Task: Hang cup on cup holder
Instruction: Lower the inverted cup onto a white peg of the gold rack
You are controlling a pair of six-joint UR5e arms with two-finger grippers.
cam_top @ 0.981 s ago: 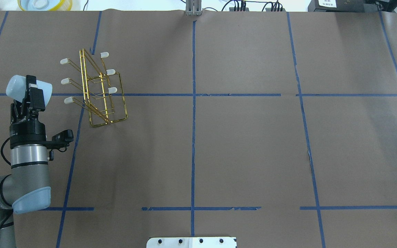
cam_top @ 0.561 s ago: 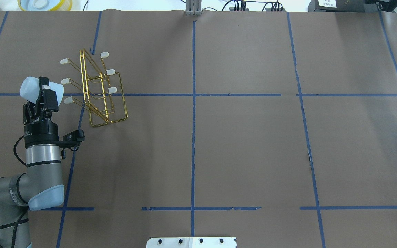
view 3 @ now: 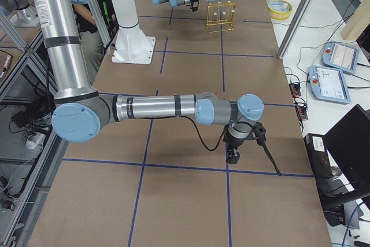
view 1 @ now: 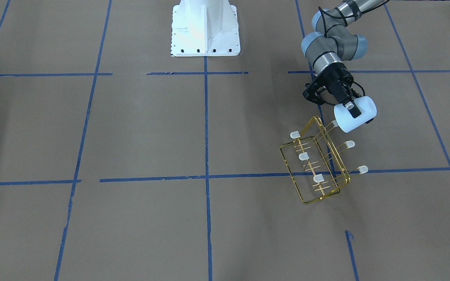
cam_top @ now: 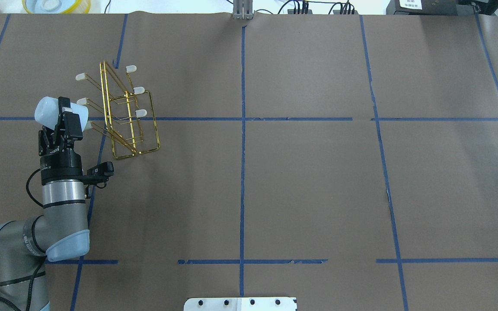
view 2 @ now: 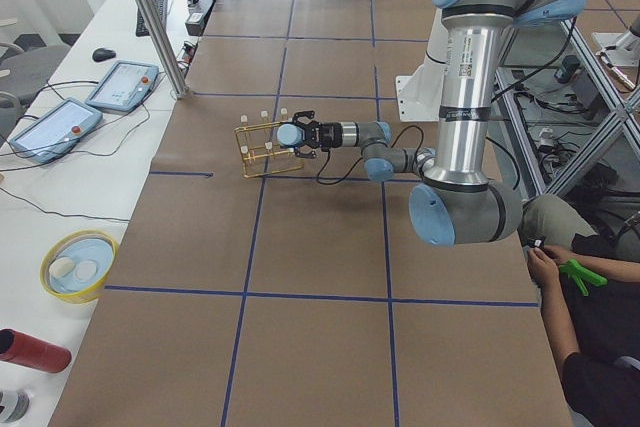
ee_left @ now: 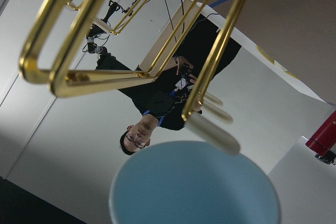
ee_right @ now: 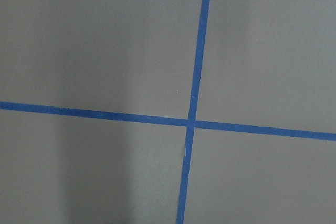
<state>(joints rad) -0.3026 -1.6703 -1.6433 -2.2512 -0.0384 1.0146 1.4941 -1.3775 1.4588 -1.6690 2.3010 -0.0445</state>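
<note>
At the left of the overhead view, the left gripper [cam_top: 65, 111] is clamped across the cup [cam_top: 45, 111]. The cup lies sideways, mouth facing the cup holder [cam_top: 155, 129], with one capped prong [ee_left: 211, 132] just at its rim. The right gripper [view 3: 233, 155] is fully open.

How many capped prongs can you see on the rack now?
6. Three caps on the cup holder side facing the cup, the first at its rim; three opposite. None hidden.

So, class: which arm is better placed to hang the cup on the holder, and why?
Left. The left pincer grips the cup right beside the cup holder; the right pincer is far away at the opposite end.
</note>
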